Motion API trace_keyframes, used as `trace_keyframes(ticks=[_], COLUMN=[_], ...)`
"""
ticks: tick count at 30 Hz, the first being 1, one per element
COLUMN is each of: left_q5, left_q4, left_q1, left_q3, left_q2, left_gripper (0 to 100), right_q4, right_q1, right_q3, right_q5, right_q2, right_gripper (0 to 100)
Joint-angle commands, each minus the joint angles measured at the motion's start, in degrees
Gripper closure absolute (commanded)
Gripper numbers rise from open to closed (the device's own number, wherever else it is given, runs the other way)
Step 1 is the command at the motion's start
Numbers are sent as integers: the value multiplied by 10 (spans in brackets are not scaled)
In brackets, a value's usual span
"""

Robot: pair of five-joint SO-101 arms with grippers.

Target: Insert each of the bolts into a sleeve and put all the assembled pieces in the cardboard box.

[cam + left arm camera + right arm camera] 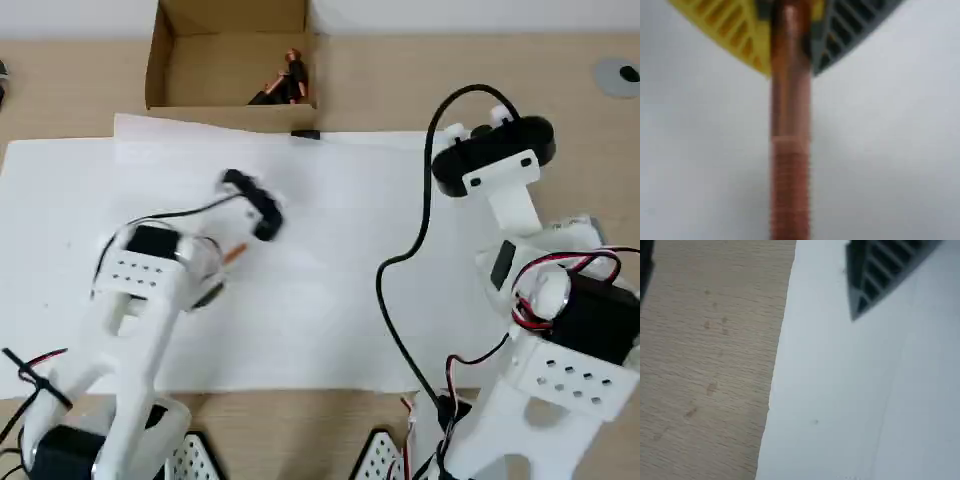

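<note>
A copper bolt (790, 130) with a threaded end is clamped between the yellow and grey fingers of my left gripper (790, 70), just above the white paper. From above, the bolt (234, 253) pokes out of the left gripper (218, 268) at the paper's left middle. The cardboard box (160, 60) stands at the table's far edge, with dark assembled pieces (285, 82) lying in its right corner. My right arm (500, 170) hangs over the right edge of the paper. A part of the right gripper (875, 280) shows above the paper's border.
A large white paper sheet (330, 300) covers the wooden table (705, 365). A black cable (400, 300) loops across the paper's right side. A grey round disc (618, 75) lies at the far right.
</note>
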Motion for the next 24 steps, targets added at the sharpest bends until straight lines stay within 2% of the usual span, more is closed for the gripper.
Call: trace_keyframes(ticks=[1,5,9,16,24], left_q5=[-47,-110,-125,-100,-60], left_q4=[40,41,7,-84,-91], left_q1=[73,81,81,58,33], left_q3=[-70,-72,-30,-12,-45], left_q2=[-52,-44,-1,56,55], left_gripper=[993,993,989,908,870], right_q4=[8,8,8,8,8], right_q1=[8,9,10,10,10], right_q3=[2,3,3,4,20], right_q5=[4,4,4,4,4], right_q2=[-5,-5,-5,-5,-3], right_gripper=[686,686,687,687,687])
